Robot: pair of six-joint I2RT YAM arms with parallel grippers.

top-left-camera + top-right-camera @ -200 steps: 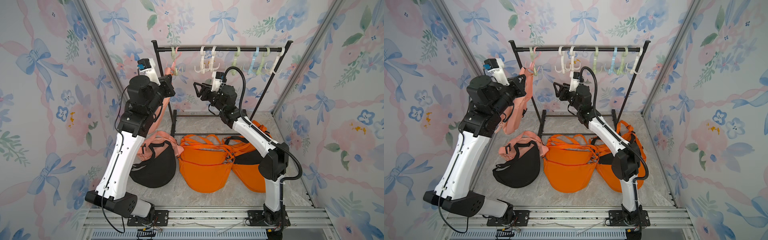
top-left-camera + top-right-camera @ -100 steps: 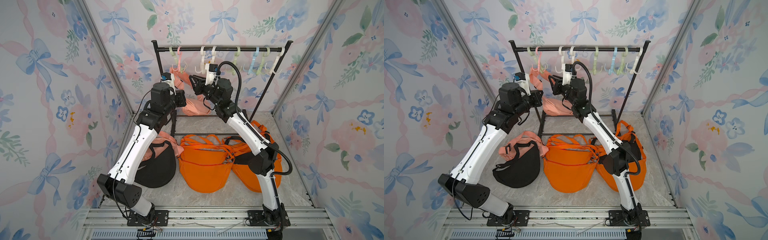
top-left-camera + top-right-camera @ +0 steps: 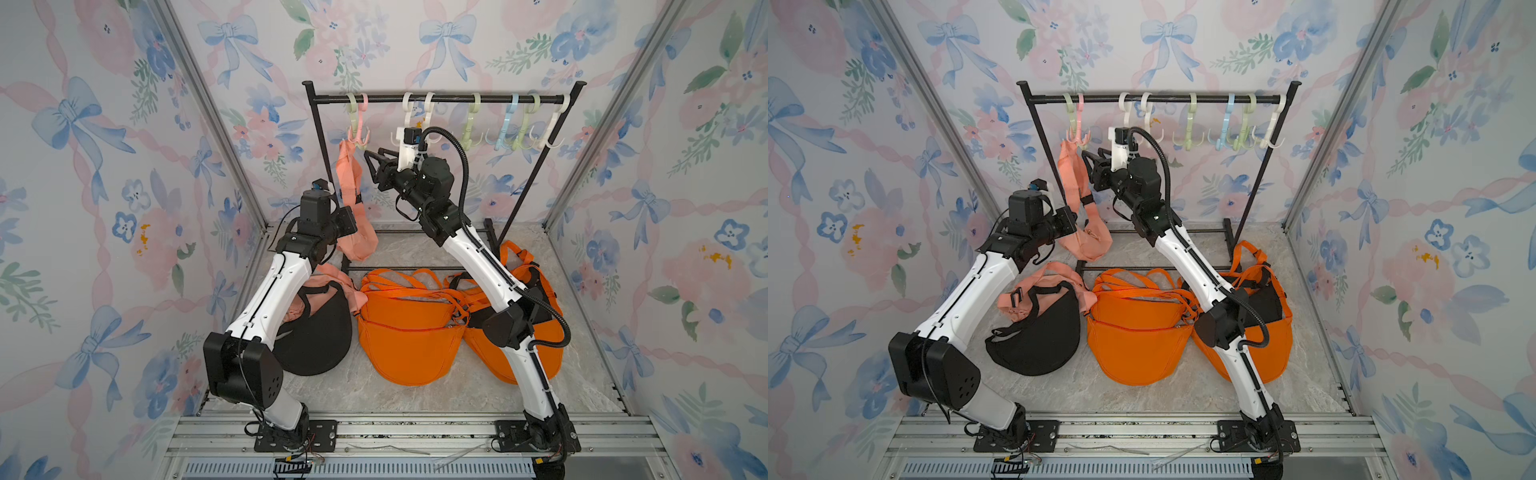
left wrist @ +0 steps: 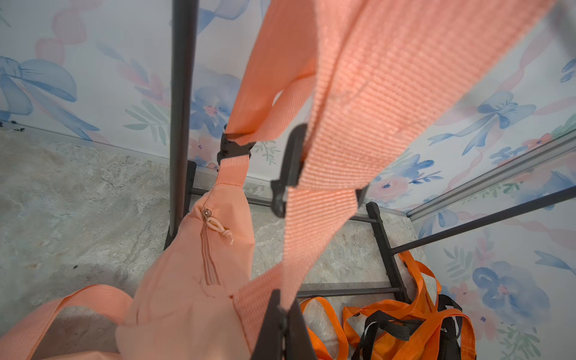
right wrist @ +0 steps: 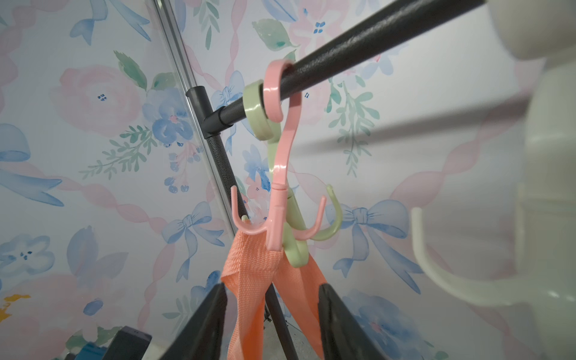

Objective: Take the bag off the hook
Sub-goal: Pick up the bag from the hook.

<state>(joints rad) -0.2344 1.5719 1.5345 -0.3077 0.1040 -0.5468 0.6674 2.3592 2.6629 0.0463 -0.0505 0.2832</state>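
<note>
Salmon-pink fabric sling bag (image 3: 360,243) hangs at the rack's end, its body low near the bench (image 3: 415,399) and its woven salmon strap (image 5: 249,258) looped over a prong of the pink plastic hook (image 5: 279,174). The left tool (image 4: 282,307) is clamped tight on the strap low down. The right tool (image 5: 272,286) sits just under the hook, jaws apart, strap hanging just beyond them.

Here's the danger: pull down or sideways and the loop seats deeper on that upturned prong, or the hook slides along the black metal rail (image 3: 436,99) instead of letting go. The pale green plastic hook (image 5: 290,224) nests right behind, seemingly against the webbing, so that's a snag waiting. And if the right tool closes off-centre, it may catch only one layer.

It's crowded, too. The rack's black upright post (image 3: 322,141) stands just beside the strap, and white plastic hooks (image 3: 407,120) hang by the right wrist. Below, a black sling bag (image 3: 320,336) and orange fabric bags (image 3: 409,332) fill the bench.
</note>
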